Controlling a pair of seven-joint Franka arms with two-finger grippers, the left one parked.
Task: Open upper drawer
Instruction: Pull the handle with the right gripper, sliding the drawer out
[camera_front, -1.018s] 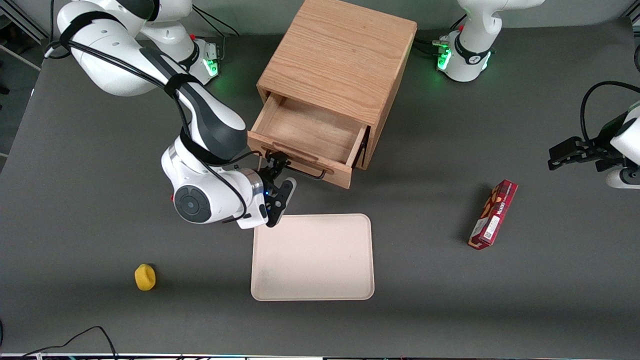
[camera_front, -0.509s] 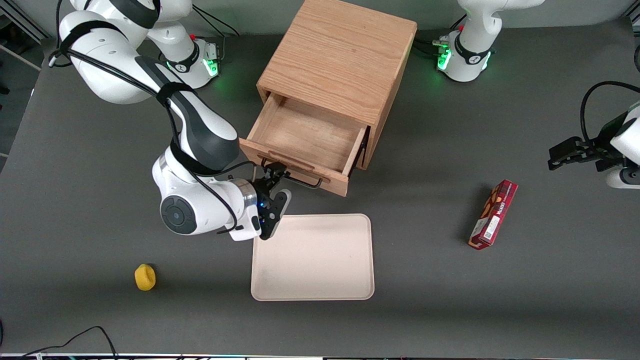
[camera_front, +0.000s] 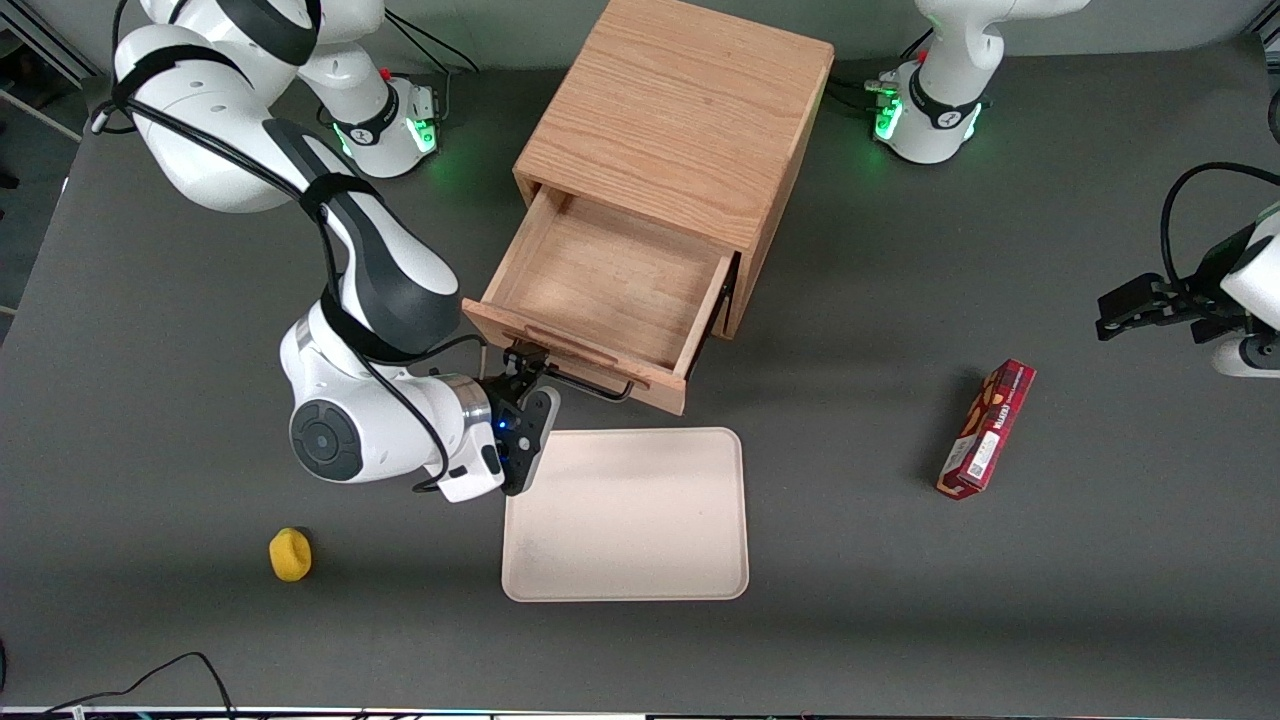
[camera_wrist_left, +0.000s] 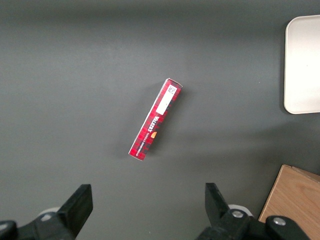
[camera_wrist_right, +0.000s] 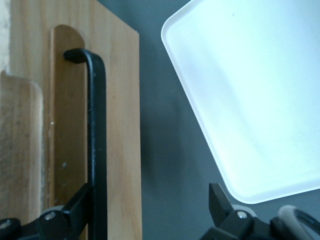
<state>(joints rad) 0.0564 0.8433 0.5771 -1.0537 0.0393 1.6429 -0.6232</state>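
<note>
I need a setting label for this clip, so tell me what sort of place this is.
Probably a robotics lab test bench, not a home: a dark mat-covered table with arm bases bolted at its edge, a lone wooden cabinet, and the gripper at the upper drawer handle, near a beige tray.

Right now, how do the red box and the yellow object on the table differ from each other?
The red box is long, narrow and printed with labels; the yellow object is small, rounded and plain. The red box lies toward the parked arm's end of the table, the yellow object toward the working arm's end, nearer the front camera. Both rest on the dark table, outside the tray. The gripper is at the upper drawer handle, touching neither.
</note>
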